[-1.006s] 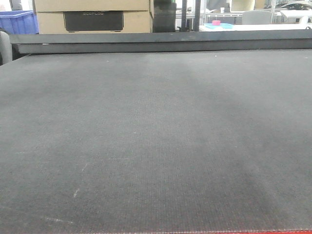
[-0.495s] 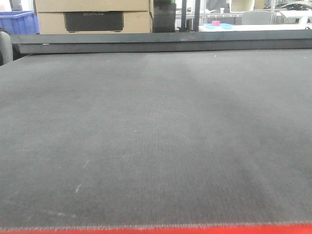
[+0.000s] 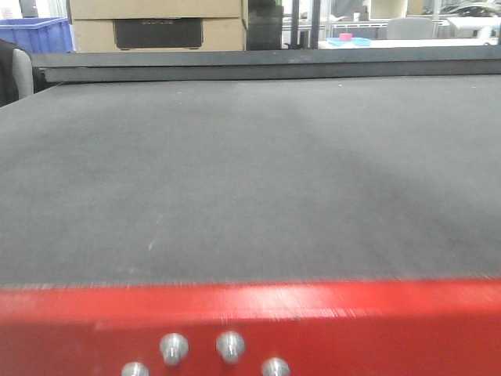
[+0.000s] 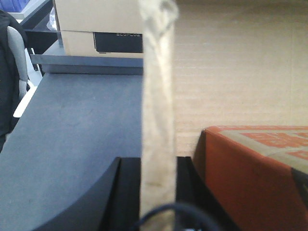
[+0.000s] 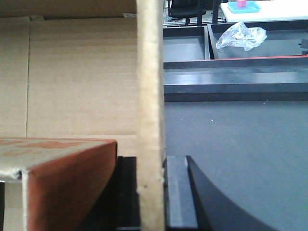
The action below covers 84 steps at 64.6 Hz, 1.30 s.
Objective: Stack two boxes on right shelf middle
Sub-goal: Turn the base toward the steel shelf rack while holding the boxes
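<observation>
My left gripper [image 4: 157, 166] is shut on the upright left wall [image 4: 156, 96] of an open brown cardboard box; its black fingers press the wall's edge from both sides. My right gripper [image 5: 150, 163] is shut on the upright right wall [image 5: 149, 86] of a brown cardboard box. The box's inner face shows in the left wrist view [image 4: 231, 72] and the right wrist view [image 5: 72, 72]. A red-orange printed carton lies inside it [image 4: 250, 173], also in the right wrist view [image 5: 62, 178]. No steel shelf is in view. Neither gripper shows in the front view.
A wide grey mat table [image 3: 250, 172] fills the front view, with a red front edge [image 3: 313, 313] carrying round bolt heads. Behind it stand tan cartons with a black label [image 3: 156, 23], a blue bin [image 3: 35, 35], a dark chair [image 4: 12, 72] and a plastic bag [image 5: 240, 36].
The front view has pulled back from the grey table. Its red front edge with bolts has risen into the bottom of the frame, and the far cartons have shifted slightly right.
</observation>
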Available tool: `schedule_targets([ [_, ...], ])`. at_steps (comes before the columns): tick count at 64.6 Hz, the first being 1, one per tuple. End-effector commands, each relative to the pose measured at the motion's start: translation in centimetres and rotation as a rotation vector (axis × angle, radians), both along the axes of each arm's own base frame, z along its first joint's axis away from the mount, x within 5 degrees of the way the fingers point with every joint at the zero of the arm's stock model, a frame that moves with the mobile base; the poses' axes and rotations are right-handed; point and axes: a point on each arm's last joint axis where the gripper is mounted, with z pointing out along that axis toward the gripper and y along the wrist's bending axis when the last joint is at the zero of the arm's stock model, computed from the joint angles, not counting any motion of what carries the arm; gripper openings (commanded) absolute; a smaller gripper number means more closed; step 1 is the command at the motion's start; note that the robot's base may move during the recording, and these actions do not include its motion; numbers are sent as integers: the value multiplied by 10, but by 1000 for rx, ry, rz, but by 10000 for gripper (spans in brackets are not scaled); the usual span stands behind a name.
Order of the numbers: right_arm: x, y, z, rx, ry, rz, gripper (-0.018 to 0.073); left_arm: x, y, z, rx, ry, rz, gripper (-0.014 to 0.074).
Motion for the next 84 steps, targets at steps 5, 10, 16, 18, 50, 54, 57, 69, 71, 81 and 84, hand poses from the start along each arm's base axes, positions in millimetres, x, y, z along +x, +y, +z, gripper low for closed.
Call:
schedule_targets([
  [5,-7,-3,19,-7,-131,17,-153,-8,7,12,15,-60,19,-111],
  [10,-7,-2,20,-4,-150,27,-153,-8,7,12,15,-60,19,-111],
  [16,-6,-1,22,-1,-168,36,-153,-8,7,12,15,-60,19,-111],
  [18,-6,-1,22,0,-173,39,-153,-8,7,12,15,-60,19,-111],
  [50,-7,0,25,4,-202,55,-153,-8,7,12,15,-60,19,-111],
  [54,-7,0,25,4,-202,55,-153,-8,7,12,15,-60,19,-111],
  [57,-7,0,25,4,-202,55,-153,-8,7,12,15,-60,19,-111],
  [69,-7,0,25,4,-202,55,-153,-8,7,12,15,-60,19,-111],
  [71,-7,0,25,4,-202,55,-153,-8,7,12,15,-60,19,-111],
  [81,-7,0,25,4,-202,55,-153,-8,7,12,15,-60,19,-111],
  [84,-7,0,25,4,-202,55,-153,-8,7,12,15,-60,19,-111],
])
